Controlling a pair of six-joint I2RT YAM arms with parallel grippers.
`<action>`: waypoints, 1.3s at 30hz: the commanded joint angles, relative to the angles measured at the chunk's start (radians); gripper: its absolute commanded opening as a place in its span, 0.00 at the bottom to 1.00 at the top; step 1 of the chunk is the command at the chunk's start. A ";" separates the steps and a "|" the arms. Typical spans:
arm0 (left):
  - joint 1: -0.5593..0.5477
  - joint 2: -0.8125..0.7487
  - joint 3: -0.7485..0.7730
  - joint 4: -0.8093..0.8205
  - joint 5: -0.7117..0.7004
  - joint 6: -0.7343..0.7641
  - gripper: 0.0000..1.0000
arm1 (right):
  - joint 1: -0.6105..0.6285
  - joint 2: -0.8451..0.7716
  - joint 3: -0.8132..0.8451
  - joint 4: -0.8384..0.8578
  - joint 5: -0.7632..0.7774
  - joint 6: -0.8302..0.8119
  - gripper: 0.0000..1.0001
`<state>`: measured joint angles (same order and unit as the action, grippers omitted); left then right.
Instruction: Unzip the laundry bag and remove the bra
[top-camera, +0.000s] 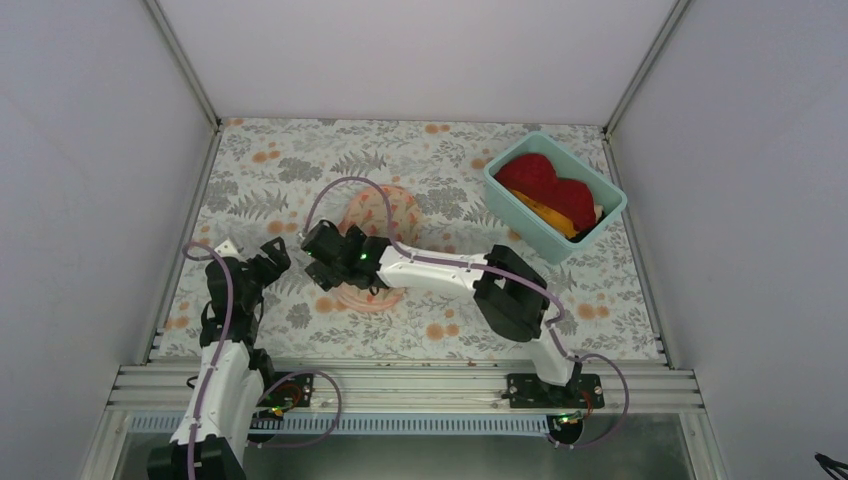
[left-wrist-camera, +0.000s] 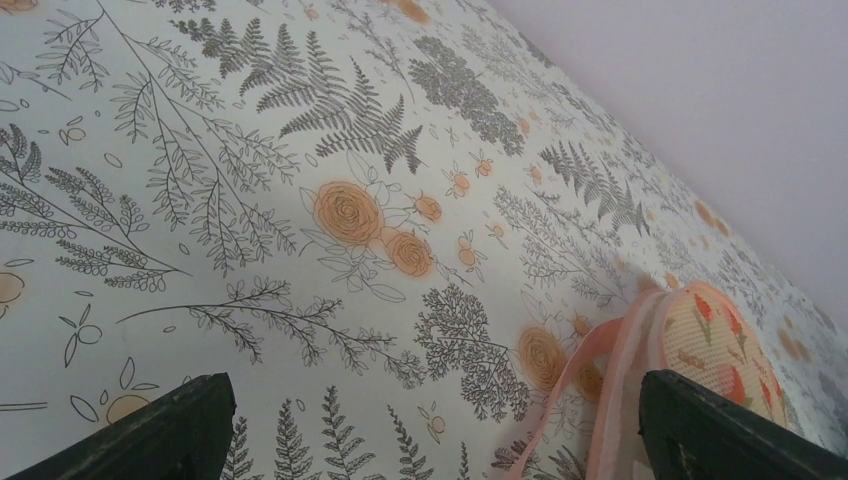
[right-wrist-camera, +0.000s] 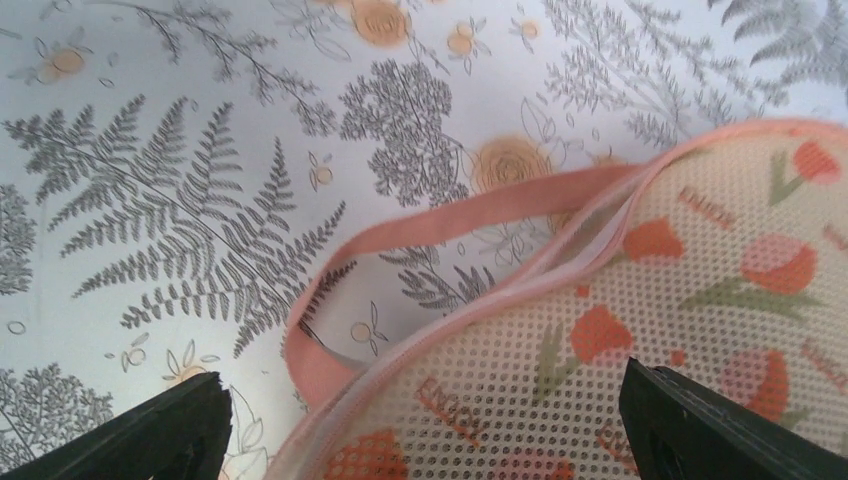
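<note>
Lying around the middle of the counter, a little toward the left edge: the laundry bag (top-camera: 385, 210), peach-pink mesh with red-orange flowers, flat on the fern-and-flower tablecloth (top-camera: 450, 150). Hovering directly over its middle, hiding the waist of the pouch in the top view: the right gripper (top-camera: 322, 258), on its arm stretching across from the right part of the near edge. Fingers (right-wrist-camera: 160, 425) spread wide, released, gripping nothing, one above bare cloth and the other above the mesh in the right wrist view. Seen between them: a pale seam along the pouch rim and a peach strap (right-wrist-camera: 470, 210) looping out from the bag onto the tablecloth. Zipper open or closed: not readable from these views. Contents of the pouch: hidden behind the mesh.

Hanging just left of the bag, between it and the left edge of the counter, apart from the pouch: the left gripper (top-camera: 272, 258). Fingers (left-wrist-camera: 170, 430) likewise parted wide, holding nothing, with printed cloth below and the rounded end of the bag at the right side of the left wrist view.

Sitting at the far right corner, well apart from the bag: a teal tub (top-camera: 540, 240), holding a red cloth (top-camera: 545, 180) and an orange cloth (top-camera: 545, 213).
</note>
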<state>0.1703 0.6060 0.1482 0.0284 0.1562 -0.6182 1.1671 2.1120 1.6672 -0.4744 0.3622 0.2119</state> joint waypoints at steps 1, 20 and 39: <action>0.005 0.003 -0.005 0.010 -0.009 -0.023 1.00 | 0.043 0.041 0.063 -0.005 0.092 -0.063 1.00; 0.005 0.013 -0.012 0.012 -0.006 -0.032 1.00 | 0.062 0.089 0.118 -0.121 0.355 -0.069 1.00; 0.001 0.031 -0.016 0.050 0.061 -0.039 1.00 | 0.057 0.000 0.043 -0.198 0.493 0.006 0.70</action>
<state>0.1722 0.6266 0.1417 0.0296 0.1570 -0.6411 1.2282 2.1883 1.7340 -0.6380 0.7517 0.1635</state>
